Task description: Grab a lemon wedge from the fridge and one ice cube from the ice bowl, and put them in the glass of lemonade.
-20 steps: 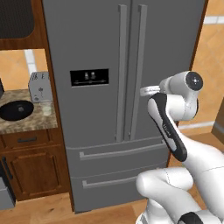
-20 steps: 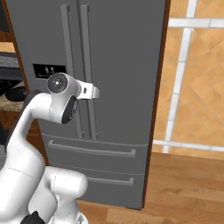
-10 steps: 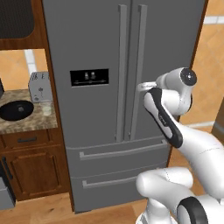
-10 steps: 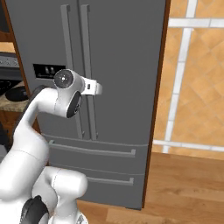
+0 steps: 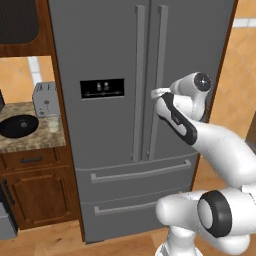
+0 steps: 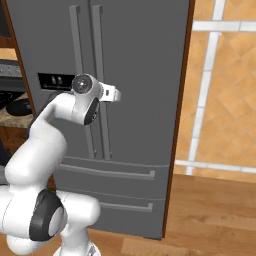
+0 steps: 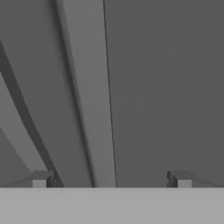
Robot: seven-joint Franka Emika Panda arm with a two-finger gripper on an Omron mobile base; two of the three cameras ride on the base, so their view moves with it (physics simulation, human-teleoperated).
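Note:
The grey fridge (image 5: pixel 100 50) (image 6: pixel 145 60) stands with both doors and both drawers closed, so the lemon wedge is hidden. My gripper (image 5: pixel 156 93) (image 6: pixel 116 93) (image 7: pixel 111 178) is open and still a short way from the right door's long vertical handle (image 5: pixel 161 75) (image 7: pixel 87 109). In the hand view that handle runs between the wide-apart fingertips (image 7: pixel 41 178), untouched. The black ice bowl (image 5: pixel 19 125) (image 6: pixel 17 106) lies on the counter to the left. Any ice cube in it is too small to make out. A small pale glass of lemonade (image 5: pixel 54 120) seems to stand in front of the toaster.
A grey toaster (image 5: pixel 45 99) stands at the back of the stone counter (image 5: pixel 30 140), over brown wooden cabinets (image 5: pixel 35 195). Right of the fridge there are a tiled wall (image 6: pixel 225 90) and open wooden floor (image 6: pixel 215 210).
The arm has swung left and slightly up, bringing the open hand closer to the right door's handle. The fridge and the counter things have not moved.

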